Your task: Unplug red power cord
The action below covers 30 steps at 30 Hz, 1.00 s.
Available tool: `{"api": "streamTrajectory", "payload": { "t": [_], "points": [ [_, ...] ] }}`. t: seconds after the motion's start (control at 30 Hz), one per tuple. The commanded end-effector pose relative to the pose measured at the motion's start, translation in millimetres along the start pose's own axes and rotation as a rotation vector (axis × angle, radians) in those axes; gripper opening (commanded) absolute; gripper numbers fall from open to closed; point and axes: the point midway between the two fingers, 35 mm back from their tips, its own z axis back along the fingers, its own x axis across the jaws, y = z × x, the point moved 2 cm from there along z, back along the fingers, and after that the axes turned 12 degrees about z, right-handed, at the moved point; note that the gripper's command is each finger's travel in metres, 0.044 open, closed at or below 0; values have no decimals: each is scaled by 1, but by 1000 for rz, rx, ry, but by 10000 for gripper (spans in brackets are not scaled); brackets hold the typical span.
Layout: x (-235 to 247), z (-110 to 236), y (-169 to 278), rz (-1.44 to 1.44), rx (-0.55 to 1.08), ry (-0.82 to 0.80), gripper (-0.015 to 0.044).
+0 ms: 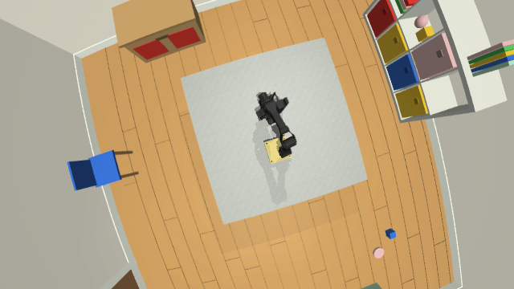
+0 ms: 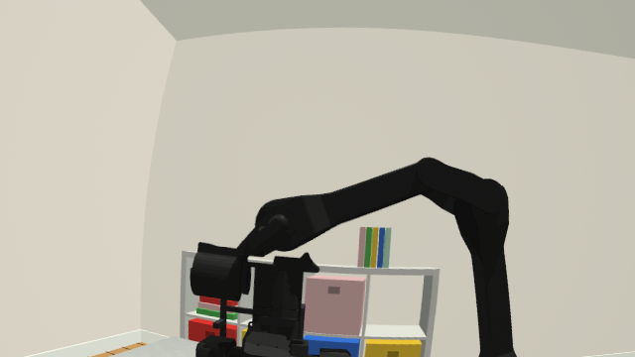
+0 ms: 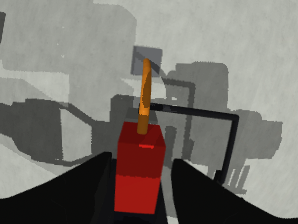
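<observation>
In the wrist view the red plug [image 3: 139, 169] sits between my gripper's two black fingers, with a thin gap at its right side. Its orange cord [image 3: 144, 92] runs forward from the plug's top, above the grey mat [image 3: 253, 23]. The gripper stands partly open around the plug. A thin black frame [image 3: 233, 137] lies just ahead on the right. In the top view the arm reaches from its yellow base plate [image 1: 271, 154] to the black power strip assembly [image 1: 281, 101]. The arm hides the plug there. In the exterior view the strip [image 2: 284, 293] is a dark block beside the wrist.
A white shelf [image 1: 462, 48] [image 2: 397, 272] with coloured bins stands at the right. A wooden cabinet [image 1: 157, 24] is at the back, a blue chair [image 1: 96, 170] at the left. A small blue cube [image 1: 390, 234] and a pink ball [image 1: 378, 253] lie on the wooden floor.
</observation>
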Motion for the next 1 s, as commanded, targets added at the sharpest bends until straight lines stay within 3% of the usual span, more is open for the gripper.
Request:
{"api": "streamTrajectory", "payload": {
  "t": [0.0, 0.23, 0.37, 0.63, 0.97],
  "points": [
    [1, -6, 1, 7, 2, -5, 160],
    [1, -10, 1, 7, 2, -5, 160],
    [0, -8, 0, 0, 0, -1, 55],
    [0, -8, 0, 0, 0, -1, 2],
    [-3, -8, -11, 1, -1, -1, 0]
  ]
}}
